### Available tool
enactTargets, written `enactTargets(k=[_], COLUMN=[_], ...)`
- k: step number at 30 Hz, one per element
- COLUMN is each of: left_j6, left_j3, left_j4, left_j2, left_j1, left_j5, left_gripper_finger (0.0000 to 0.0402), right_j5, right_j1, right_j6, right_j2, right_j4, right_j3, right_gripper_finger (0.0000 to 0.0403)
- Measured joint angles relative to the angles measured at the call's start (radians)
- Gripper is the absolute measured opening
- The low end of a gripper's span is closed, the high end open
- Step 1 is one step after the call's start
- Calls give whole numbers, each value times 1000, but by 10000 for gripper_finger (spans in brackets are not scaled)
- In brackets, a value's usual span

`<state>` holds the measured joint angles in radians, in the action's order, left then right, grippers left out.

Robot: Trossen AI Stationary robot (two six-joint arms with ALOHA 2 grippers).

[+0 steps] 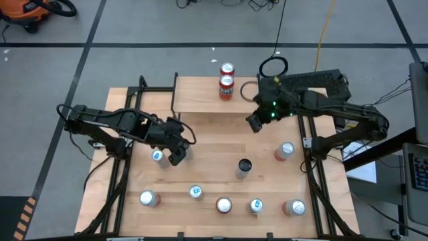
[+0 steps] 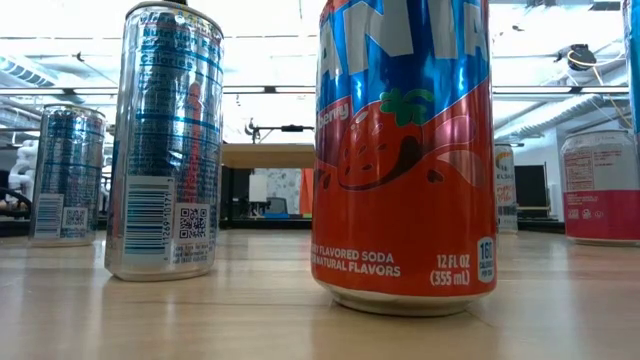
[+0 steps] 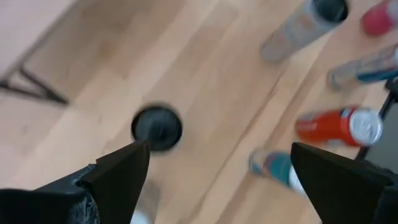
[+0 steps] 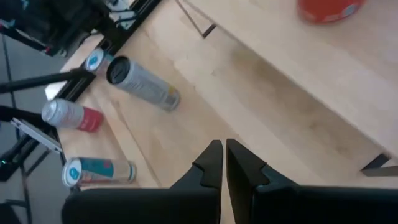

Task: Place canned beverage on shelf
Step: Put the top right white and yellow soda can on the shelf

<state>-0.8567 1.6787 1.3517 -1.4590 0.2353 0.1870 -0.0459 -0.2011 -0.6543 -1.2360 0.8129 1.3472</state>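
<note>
The shelf [image 1: 200, 97] stands at the table's far side, and two red cans [image 1: 227, 69] [image 1: 226, 88] stand upright on its top board. Several more cans stand on the tabletop. One is a silver can with a dark top [image 1: 244, 166], another a blue-topped can [image 1: 157, 156]. My left gripper [image 1: 177, 157] hangs open just right of the blue-topped can and holds nothing. Its wrist view shows the gripper's wide gap [image 3: 221, 152] over bare wood, with a dark round disc [image 3: 157, 127] beyond. My right gripper [image 1: 253, 124] is shut and empty, in the air near the shelf's right end [image 4: 323, 68].
Cans stand in a row along the near edge [image 1: 148, 198] [image 1: 223, 205] [image 1: 295, 208], and a pink one [image 1: 284, 150] stands at the right. In the low view an orange-red soda can [image 2: 405, 150] and a silver-blue can [image 2: 165, 140] fill the foreground. Black frame rails run along both table sides.
</note>
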Motion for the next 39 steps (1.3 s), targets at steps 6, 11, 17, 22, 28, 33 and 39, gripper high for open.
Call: enactTargets(k=[6, 11, 17, 22, 28, 33, 39], left_j6=[-63, -76, -103, -99, -107, -104, -41], left_j3=[0, -17, -110, -176, -197, -198, -198], left_j4=[117, 119, 109, 36, -29, 22, 39], left_j2=[0, 0, 8, 7, 8, 30, 81], left_j1=[55, 86, 88, 106, 107, 78, 5], left_j5=[-17, -53, -153, -215, -239, -240, -237], left_gripper_finger=[390, 382, 354, 349, 349, 349, 349], right_j5=[106, 155, 158, 171, 252, 329, 388], right_j1=[131, 206, 274, 339, 409, 433, 432], right_j6=[-39, -45, -84, -115, -149, -148, -96], right_j2=[-12, -23, -39, -45, -44, -44, -44], right_j4=[-6, -57, -104, -111, -110, -105, -105], right_j3=[0, 0, 0, 0, 0, 0, 0], right_gripper_finger=[0, 0, 0, 0, 0, 0, 0])
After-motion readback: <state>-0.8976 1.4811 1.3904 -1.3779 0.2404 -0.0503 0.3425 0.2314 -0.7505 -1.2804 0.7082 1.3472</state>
